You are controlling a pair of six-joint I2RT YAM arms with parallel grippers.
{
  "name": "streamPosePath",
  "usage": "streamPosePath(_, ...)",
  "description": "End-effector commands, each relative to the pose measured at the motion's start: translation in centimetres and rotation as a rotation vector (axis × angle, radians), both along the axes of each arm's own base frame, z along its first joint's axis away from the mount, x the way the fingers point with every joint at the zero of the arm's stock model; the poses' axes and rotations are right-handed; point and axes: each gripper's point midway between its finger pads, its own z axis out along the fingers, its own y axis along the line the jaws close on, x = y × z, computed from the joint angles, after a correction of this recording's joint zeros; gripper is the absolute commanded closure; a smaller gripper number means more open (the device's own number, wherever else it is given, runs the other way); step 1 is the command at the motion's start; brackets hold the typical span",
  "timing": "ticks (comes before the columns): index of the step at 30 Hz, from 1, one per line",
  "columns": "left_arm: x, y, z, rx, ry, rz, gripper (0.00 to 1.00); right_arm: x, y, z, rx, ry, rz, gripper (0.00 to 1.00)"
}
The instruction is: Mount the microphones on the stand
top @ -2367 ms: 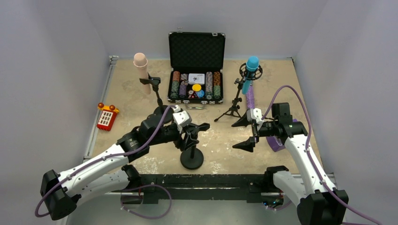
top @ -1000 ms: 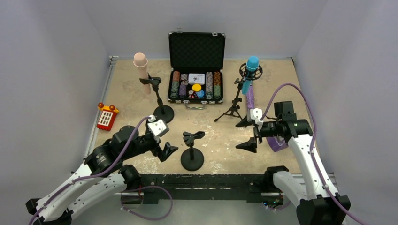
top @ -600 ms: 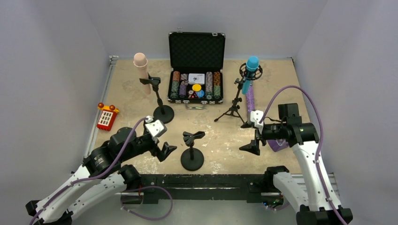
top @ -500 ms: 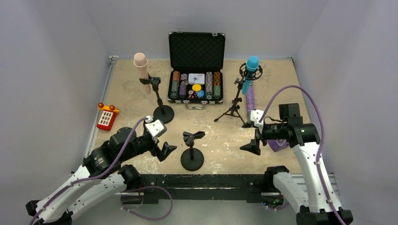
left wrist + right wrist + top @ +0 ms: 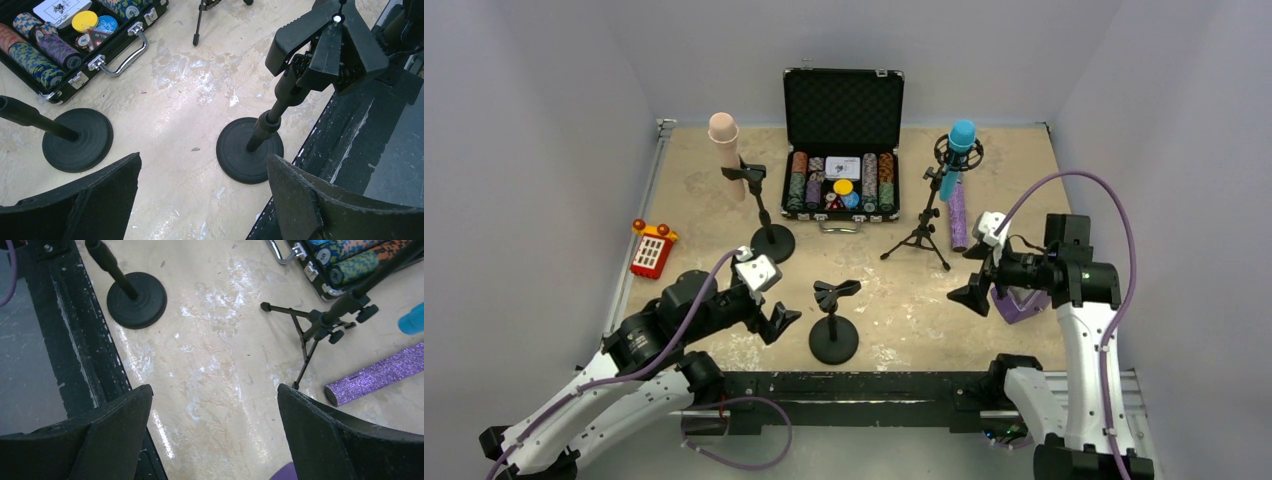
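Note:
A short black stand (image 5: 834, 318) with an empty clip stands near the front edge; it also shows in the left wrist view (image 5: 272, 117). A beige microphone (image 5: 724, 140) sits in the back-left stand (image 5: 764, 215). A blue microphone (image 5: 959, 145) sits in the tripod stand (image 5: 921, 225). A purple glitter microphone (image 5: 957, 215) lies on the table beside the tripod, also seen in the right wrist view (image 5: 375, 375). My left gripper (image 5: 774, 320) is open and empty, left of the short stand. My right gripper (image 5: 977, 272) is open and empty, right of the tripod.
An open black case of poker chips (image 5: 842, 150) stands at the back centre. A red toy (image 5: 653, 250) lies at the left edge. A purple object (image 5: 1021, 303) lies under my right gripper. A black rail (image 5: 874, 385) runs along the front edge.
My left gripper let go of the short stand and drew back to the left, then stayed still. My right gripper moved right and back, away from the tripod's feet.

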Motion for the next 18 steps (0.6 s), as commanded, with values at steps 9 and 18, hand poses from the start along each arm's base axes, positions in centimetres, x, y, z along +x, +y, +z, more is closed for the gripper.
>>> streamPosePath(9, 0.1, -0.2, -0.2, 0.011, -0.009, -0.018, 0.01, 3.0, -2.6, 3.9, 0.062, -0.043, -0.154, 0.01)
streamPosePath(18, 0.1, -0.2, -0.2, 0.011, -0.009, -0.02, 0.01, 5.6, -4.2, 4.6, 0.058, -0.041, -0.249, 0.01)
